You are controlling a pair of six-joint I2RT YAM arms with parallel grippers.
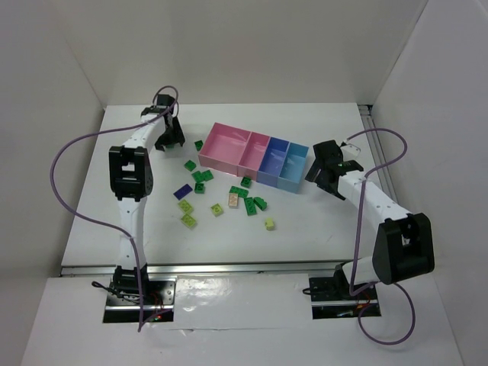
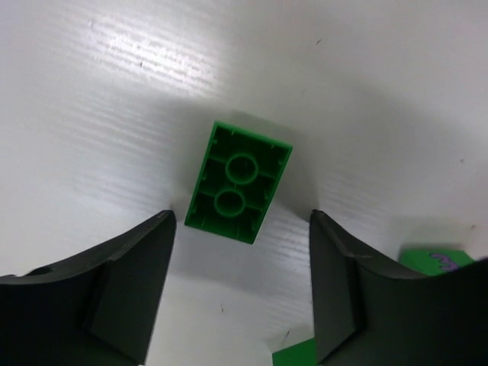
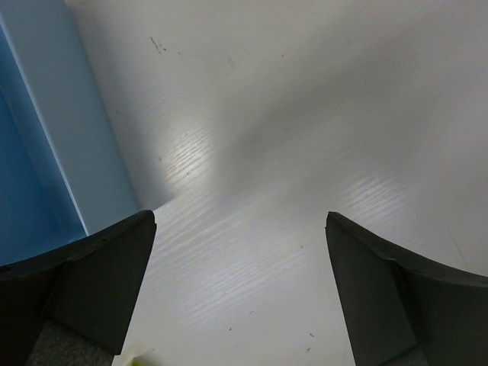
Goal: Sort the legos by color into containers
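Several legos lie scattered on the white table in front of the containers: dark green ones (image 1: pixel 201 176), yellow-green ones (image 1: pixel 188 220), a purple one (image 1: pixel 182 191) and a beige one (image 1: pixel 232 200). The joined bins stand in a row: large pink (image 1: pixel 227 149), narrower pink (image 1: pixel 254 155), blue (image 1: pixel 273 162), light blue (image 1: pixel 293 168); all look empty. My left gripper (image 1: pixel 169 141) is open and low over the table left of the pink bin. In its wrist view a dark green brick (image 2: pixel 238 181) lies underside up, just ahead of the open gripper (image 2: pixel 240 229). My right gripper (image 1: pixel 324 174) is open and empty beside the light blue bin (image 3: pixel 76 137).
White walls enclose the table at the back and sides. A metal rail (image 1: pixel 229 268) runs along the near edge. Purple cables (image 1: pixel 65 164) loop off both arms. Other green bricks show at the lower edge (image 2: pixel 293 354) and the right (image 2: pixel 435 259) of the left wrist view.
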